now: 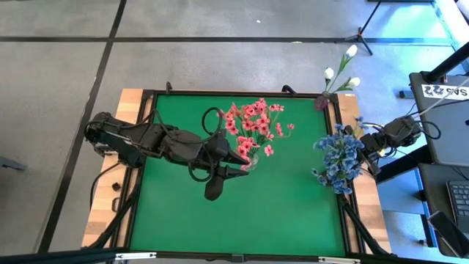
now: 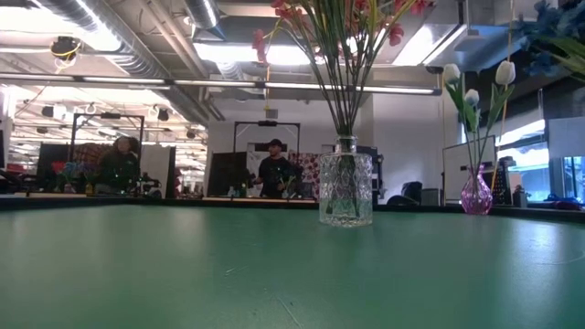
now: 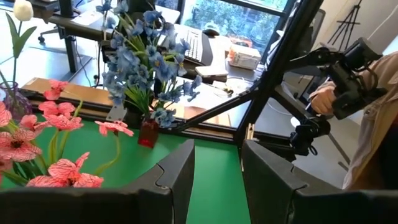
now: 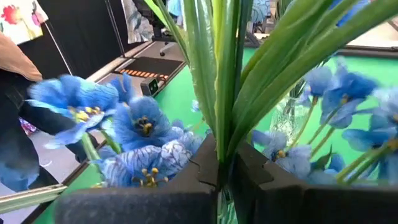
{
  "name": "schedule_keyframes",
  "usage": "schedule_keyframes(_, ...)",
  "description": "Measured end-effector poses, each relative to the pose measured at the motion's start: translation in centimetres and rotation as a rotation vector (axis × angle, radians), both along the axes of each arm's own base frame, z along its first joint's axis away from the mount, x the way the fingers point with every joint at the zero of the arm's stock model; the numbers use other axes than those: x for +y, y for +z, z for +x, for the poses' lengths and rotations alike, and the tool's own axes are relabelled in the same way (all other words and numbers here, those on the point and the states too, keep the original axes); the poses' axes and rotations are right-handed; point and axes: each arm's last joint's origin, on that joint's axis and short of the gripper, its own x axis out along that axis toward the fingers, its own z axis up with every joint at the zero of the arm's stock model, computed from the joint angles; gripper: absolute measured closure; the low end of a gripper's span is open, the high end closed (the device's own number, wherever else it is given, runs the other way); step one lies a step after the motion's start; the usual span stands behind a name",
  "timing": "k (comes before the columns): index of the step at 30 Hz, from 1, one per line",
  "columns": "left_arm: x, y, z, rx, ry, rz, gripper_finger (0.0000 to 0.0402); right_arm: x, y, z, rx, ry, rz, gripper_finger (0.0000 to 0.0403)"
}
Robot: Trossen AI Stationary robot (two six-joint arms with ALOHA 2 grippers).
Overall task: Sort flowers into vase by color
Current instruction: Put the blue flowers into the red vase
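high view: green surface (image 1: 242, 213) framed in wood. left pincer (image 1: 245, 158) reaching out to mid-surface, right beside the pink flowers (image 1: 253, 121) that stand in a clear vase (image 1: 250, 163). blue flowers (image 1: 338, 161) bunched at the right edge, with the right pincer (image 1: 366, 147) just beside them. white buds (image 1: 343, 72) in a small purple vase (image 1: 322, 101) at the far right corner. all three colours apart from one another.

low view: clear vase (image 2: 345, 189) of cut glass upright on the surface (image 2: 274, 274), thin green stems rising from it to pink flowers (image 2: 302, 14) at the top. purple vase (image 2: 476, 194) with white buds (image 2: 475, 82) farther off to the right. people in the room behind, well away.

left wrist view: left pincer (image 3: 217, 180) part open, nothing between the fingers (image 3: 180, 174), aimed across the surface. pink flowers (image 3: 37, 149) close at one side, blue flowers (image 3: 143, 62) beyond in a small red vase (image 3: 148, 132). a person's hand (image 3: 323, 99) beyond the surface's edge, at a dark device.

right wrist view: right pincer (image 4: 219, 171) narrow, clamped on the green stems (image 4: 217, 74) of the blue flowers (image 4: 140, 130).

handling, as a judgement: sprigs light, springy, blooms soft and easily crushed or snagged on neighbours. best taken low on the bare stems, as here. glass vases likely to tip if a stem drags sideways.
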Motion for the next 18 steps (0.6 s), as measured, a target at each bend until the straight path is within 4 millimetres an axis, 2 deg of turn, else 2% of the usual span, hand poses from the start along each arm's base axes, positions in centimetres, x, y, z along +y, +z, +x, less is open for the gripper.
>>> schedule_keyframes(9,0.0,-0.1,0.0,0.009,0.001,0.003,0.0271,0.0,-0.6,-0.1,0.077,0.019,0.014,0.0379)
schedule_keyframes(18,0.0,-0.1,0.0,0.015,0.001,0.007,0.0271,0.0,-1.3,-0.4,0.178,0.028,0.057,0.0346)
